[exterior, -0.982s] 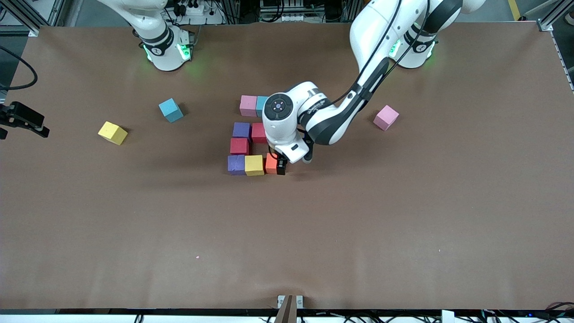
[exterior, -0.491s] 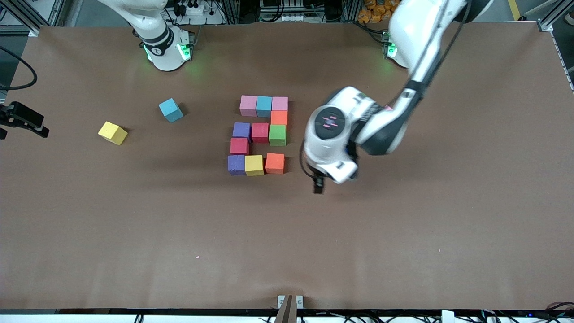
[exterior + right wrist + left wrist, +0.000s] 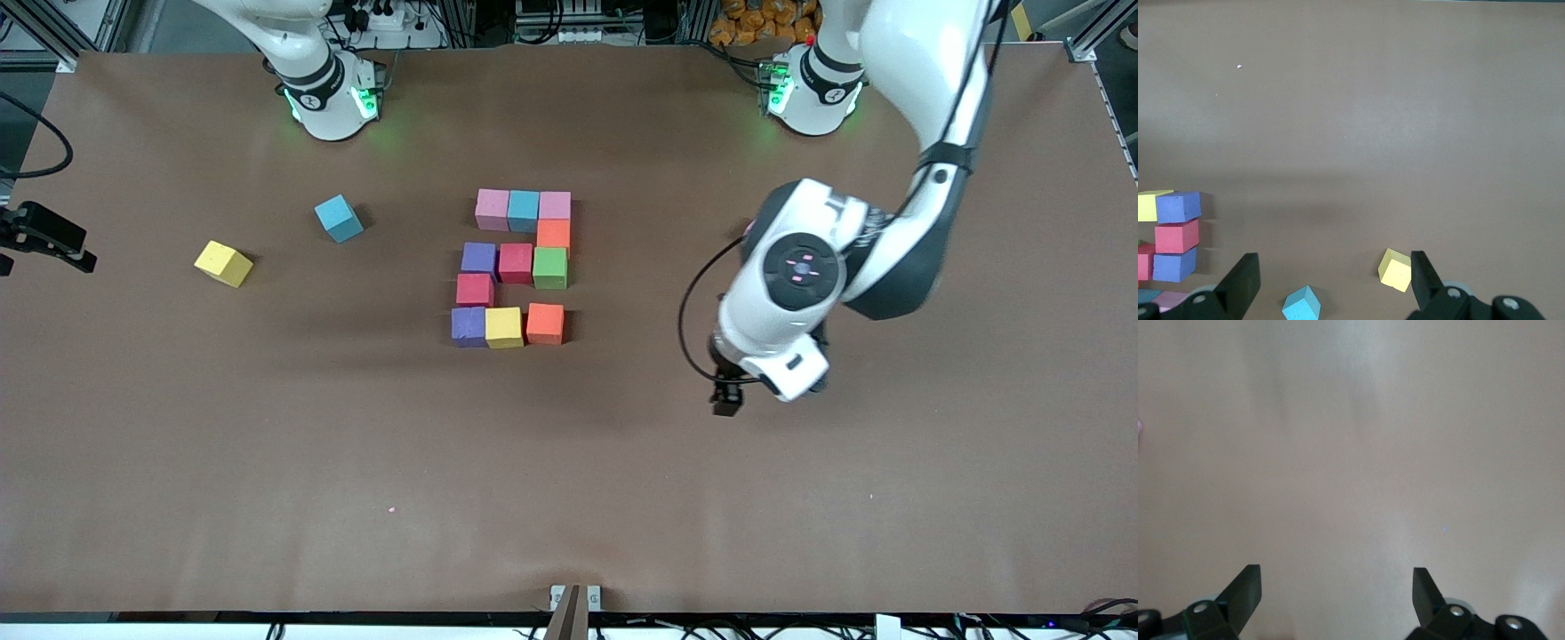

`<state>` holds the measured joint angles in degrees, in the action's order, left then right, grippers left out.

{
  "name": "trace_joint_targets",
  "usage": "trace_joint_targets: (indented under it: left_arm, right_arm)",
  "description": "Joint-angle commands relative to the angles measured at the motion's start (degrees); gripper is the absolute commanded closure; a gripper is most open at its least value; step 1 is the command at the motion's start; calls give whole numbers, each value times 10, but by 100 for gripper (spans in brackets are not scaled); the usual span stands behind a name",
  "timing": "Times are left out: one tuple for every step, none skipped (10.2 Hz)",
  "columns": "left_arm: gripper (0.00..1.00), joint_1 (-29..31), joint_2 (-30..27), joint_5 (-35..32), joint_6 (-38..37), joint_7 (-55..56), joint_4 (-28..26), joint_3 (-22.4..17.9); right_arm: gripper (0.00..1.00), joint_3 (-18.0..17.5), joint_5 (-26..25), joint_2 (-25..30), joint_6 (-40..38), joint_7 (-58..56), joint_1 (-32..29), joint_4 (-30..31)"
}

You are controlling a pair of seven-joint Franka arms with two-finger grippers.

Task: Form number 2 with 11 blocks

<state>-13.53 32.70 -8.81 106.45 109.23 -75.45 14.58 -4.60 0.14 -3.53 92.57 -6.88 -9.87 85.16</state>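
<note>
The number 2 [image 3: 520,267] lies near the middle of the brown desk [image 3: 569,498], built of eleven touching foam blocks. Its row farthest from the front camera reads pink block [image 3: 492,209], light blue block [image 3: 524,210], pink again toward the left arm's end. Below that corner sit an orange block [image 3: 553,234] and a green block [image 3: 550,267]; the green one shares the middle row with a red block [image 3: 515,262] and a purple block [image 3: 479,259]. A second red block [image 3: 475,289] comes next, and the nearest row holds purple, a yellow block [image 3: 504,326] and an orange block [image 3: 545,323].

Two loose cubes rest toward the right arm's end of the desk, well apart from the digit: a light blue cube [image 3: 339,218] and a yellow cube [image 3: 223,263]. The right wrist view shows both, the blue one [image 3: 1302,303] and the yellow one [image 3: 1395,269], with one edge of the digit [image 3: 1175,237].

The left hand [image 3: 727,398] hangs over bare desk toward the left arm's end, well apart from the digit, its fingers [image 3: 1245,590] spread wide and holding nothing. The right arm waits off at its own end; its hand [image 3: 1331,280] is likewise spread wide and empty, looking down over the desk.
</note>
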Motion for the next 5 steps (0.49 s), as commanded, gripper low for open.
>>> trace_joint_targets:
  left_arm:
    - [0, 36, -45, 26, -42, -82, -19, 4]
    - [0, 51, -59, 34, -66, -126, -19, 4]
    - [0, 70, -70, 41, -93, -169, -19, 4]
    - [0, 78, -76, 49, -106, -209, -20, 4]
    - [0, 95, -93, 49, -109, -247, -32, 4]
  right_arm:
    - [0, -2, -4, -2, -1, -2, -4, -5]
    - [0, -2, -3, -2, -1, -2, -4, -5]
    - [0, -2, -3, -2, -1, -2, -4, -5]
    - [0, -2, -4, -2, -1, -2, -4, -5]
    - [0, -2, -3, -2, 0, -2, -4, -5]
